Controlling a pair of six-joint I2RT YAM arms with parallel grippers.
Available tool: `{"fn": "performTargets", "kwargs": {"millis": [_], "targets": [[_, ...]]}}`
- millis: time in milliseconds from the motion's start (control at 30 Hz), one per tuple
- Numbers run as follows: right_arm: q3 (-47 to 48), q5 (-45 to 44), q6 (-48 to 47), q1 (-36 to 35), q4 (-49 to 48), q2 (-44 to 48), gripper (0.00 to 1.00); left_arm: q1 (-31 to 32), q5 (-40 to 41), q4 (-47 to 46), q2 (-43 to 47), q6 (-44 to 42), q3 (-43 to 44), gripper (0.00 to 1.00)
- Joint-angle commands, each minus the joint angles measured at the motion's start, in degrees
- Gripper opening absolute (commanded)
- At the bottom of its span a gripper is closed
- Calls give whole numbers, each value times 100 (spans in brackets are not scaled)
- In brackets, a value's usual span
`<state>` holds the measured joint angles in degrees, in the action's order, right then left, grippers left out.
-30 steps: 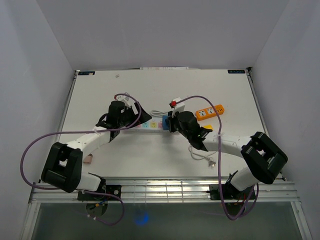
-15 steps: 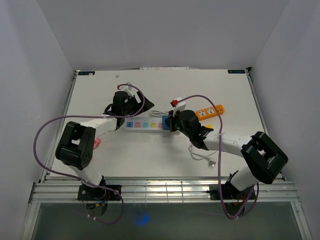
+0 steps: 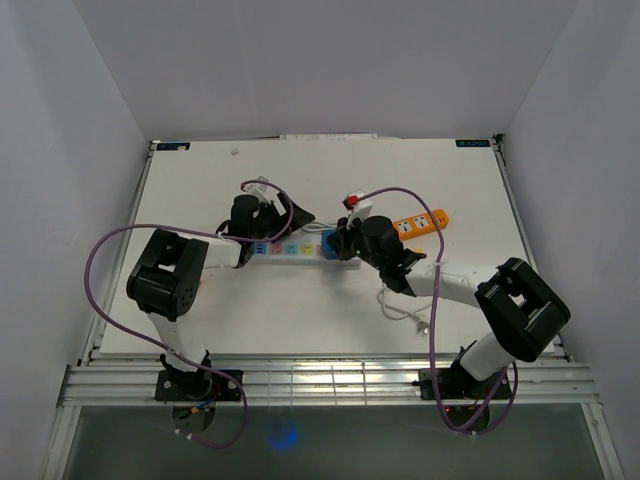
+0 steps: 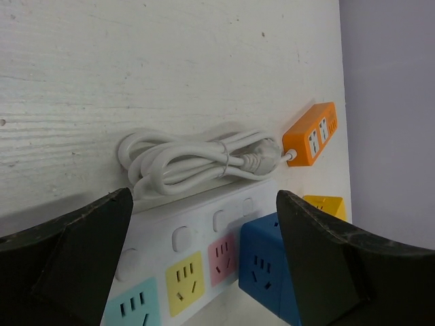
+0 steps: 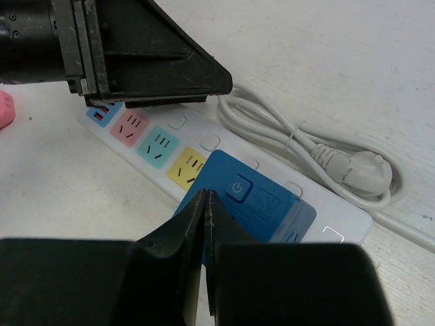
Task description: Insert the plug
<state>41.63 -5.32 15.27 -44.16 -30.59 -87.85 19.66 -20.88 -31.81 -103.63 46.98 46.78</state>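
Note:
A blue cube plug (image 5: 262, 200) with a power button stands on the right end of the white power strip (image 3: 285, 251), beside its pink and yellow sockets (image 4: 182, 282). My right gripper (image 5: 205, 193) is shut, holding nothing, and its tips rest against the cube's near side (image 3: 328, 243). My left gripper (image 4: 204, 197) hangs open over the strip's left half, with the coloured sockets and the blue cube (image 4: 268, 261) between its fingers (image 5: 156, 61). It touches nothing.
The strip's coiled white cable and plug (image 4: 197, 159) lie just behind it. An orange power strip (image 3: 420, 224) sits to the right, with a yellow cube (image 4: 325, 205) near it. A loose white cable (image 3: 410, 310) lies by the right arm. A pink piece (image 5: 5, 109) is at the left.
My left gripper, still open, has swung right along the strip and its elbow has folded in. The right gripper stays shut at the blue cube.

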Motion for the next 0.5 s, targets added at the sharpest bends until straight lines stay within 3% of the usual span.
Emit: {"fn": "performTargets", "kwargs": {"millis": [0,467], "targets": [[-14,-22,20,136,695,-302,8,29,23,-122,308,-14,-327,98],[-348,461,415,654,501,-258,8,29,111,-343,696,-111,-776,98]]}}
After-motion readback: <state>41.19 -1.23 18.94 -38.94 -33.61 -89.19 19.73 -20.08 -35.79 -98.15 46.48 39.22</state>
